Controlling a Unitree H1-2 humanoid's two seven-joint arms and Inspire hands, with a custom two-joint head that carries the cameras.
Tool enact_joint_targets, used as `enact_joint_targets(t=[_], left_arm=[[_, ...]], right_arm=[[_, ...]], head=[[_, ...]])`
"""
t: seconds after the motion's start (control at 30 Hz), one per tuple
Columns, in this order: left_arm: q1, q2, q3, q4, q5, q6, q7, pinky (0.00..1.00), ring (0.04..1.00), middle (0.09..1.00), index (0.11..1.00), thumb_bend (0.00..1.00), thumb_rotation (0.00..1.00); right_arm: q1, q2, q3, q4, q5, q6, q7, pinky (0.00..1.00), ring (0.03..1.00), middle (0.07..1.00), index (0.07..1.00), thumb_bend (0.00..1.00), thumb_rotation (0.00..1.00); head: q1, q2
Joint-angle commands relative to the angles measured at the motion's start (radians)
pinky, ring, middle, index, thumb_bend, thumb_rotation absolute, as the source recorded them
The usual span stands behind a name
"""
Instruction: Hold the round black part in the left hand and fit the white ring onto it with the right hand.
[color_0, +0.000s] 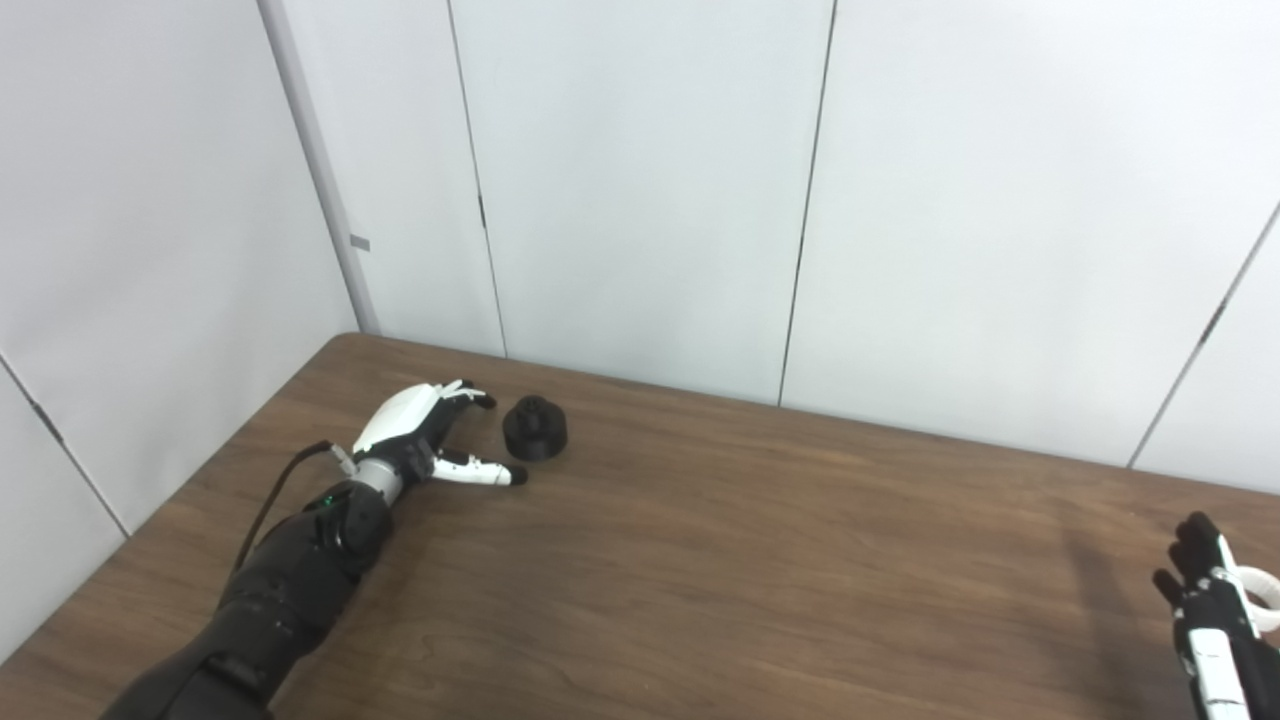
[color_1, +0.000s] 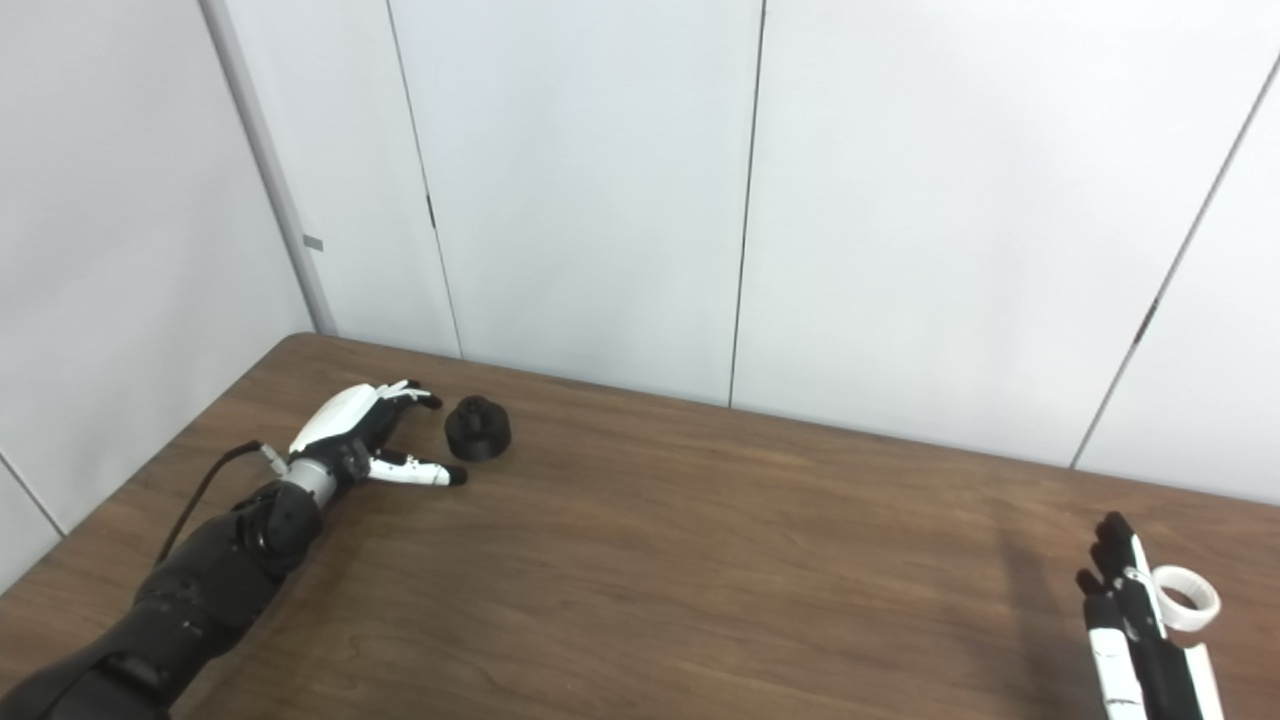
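I see left hand (color_1: 365, 440) on table (color_1: 700, 560), fingers spread, just beside black part (color_1: 478, 428) — not gripping. Right hand (color_1: 1135, 620) beside ring (color_1: 1185, 597) — grip unclear.

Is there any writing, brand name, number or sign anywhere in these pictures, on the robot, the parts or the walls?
None can be read.
The round black part, the white ring, the left hand, the right hand and the wooden table show no lettering.
A small grey tag on the wall post is too small to tell whether it carries text.
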Motion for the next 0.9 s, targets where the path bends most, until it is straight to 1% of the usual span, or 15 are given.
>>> enact_joint_targets(t=[0.0, 0.07, 0.2, 0.37, 0.47, 0.57, 0.67, 0.73, 0.87], left_arm=[[-0.033, -0.017, -0.018, 0.000, 0.005, -0.023, -0.029, 1.00, 1.000, 0.973, 0.819, 1.00, 0.35], [-0.032, -0.020, -0.021, -0.007, 0.004, -0.019, -0.034, 1.00, 1.000, 0.975, 0.820, 1.00, 0.35], [-0.035, -0.024, -0.029, -0.012, 0.006, -0.023, -0.037, 1.00, 1.000, 0.971, 0.819, 1.00, 0.34], [-0.046, -0.027, -0.037, -0.002, -0.001, -0.031, -0.041, 1.00, 1.000, 0.969, 0.814, 1.00, 0.33], [-0.052, -0.029, -0.039, 0.004, -0.004, -0.030, -0.046, 1.00, 1.000, 0.970, 0.809, 1.00, 0.32], [-0.055, -0.028, -0.044, 0.002, -0.001, -0.030, -0.048, 1.00, 1.000, 0.970, 0.806, 1.00, 0.34], [-0.061, -0.028, -0.051, 0.014, 0.003, -0.035, -0.044, 1.00, 1.000, 0.969, 0.803, 1.00, 0.34], [-0.063, -0.028, -0.055, 0.014, 0.005, -0.036, -0.042, 1.00, 1.000, 0.963, 0.801, 1.00, 0.33], [-0.068, -0.027, -0.062, 0.009, 0.008, -0.021, -0.047, 1.00, 1.000, 0.962, 0.803, 1.00, 0.34]], right_arm=[[0.074, 0.038, 0.008, 0.048, 0.014, -0.005, -0.004, 0.97, 1.000, 1.000, 1.000, 0.37, 0.89], [0.073, 0.039, 0.008, 0.047, 0.019, -0.005, -0.002, 0.97, 1.000, 1.000, 1.000, 0.37, 0.88], [0.075, 0.040, 0.011, 0.036, -0.004, 0.009, -0.012, 0.97, 1.000, 1.000, 1.000, 0.38, 0.89], [0.074, 0.045, 0.011, 0.040, 0.004, 0.004, -0.008, 0.98, 1.000, 1.000, 1.000, 0.36, 0.89], [0.074, 0.047, 0.012, 0.036, -0.003, 0.006, -0.012, 0.97, 1.000, 1.000, 1.000, 0.37, 0.90], [0.076, 0.047, 0.014, 0.032, 0.002, 0.006, -0.006, 0.98, 1.000, 1.000, 1.000, 0.38, 0.90], [0.078, 0.047, 0.016, 0.028, -0.012, 0.008, -0.011, 0.97, 1.000, 1.000, 1.000, 0.38, 0.92], [0.078, 0.048, 0.016, 0.026, -0.007, 0.011, -0.008, 0.97, 1.000, 1.000, 1.000, 0.38, 0.91], [0.080, 0.052, 0.013, 0.022, -0.005, 0.011, -0.006, 0.96, 1.000, 1.000, 1.000, 0.37, 0.90]], head=[[0.001, 0.003], [0.000, 0.004], [-0.003, 0.005], [-0.007, 0.005], [-0.009, 0.006], [-0.010, 0.007], [-0.012, 0.008], [-0.013, 0.008], [-0.013, 0.010]])
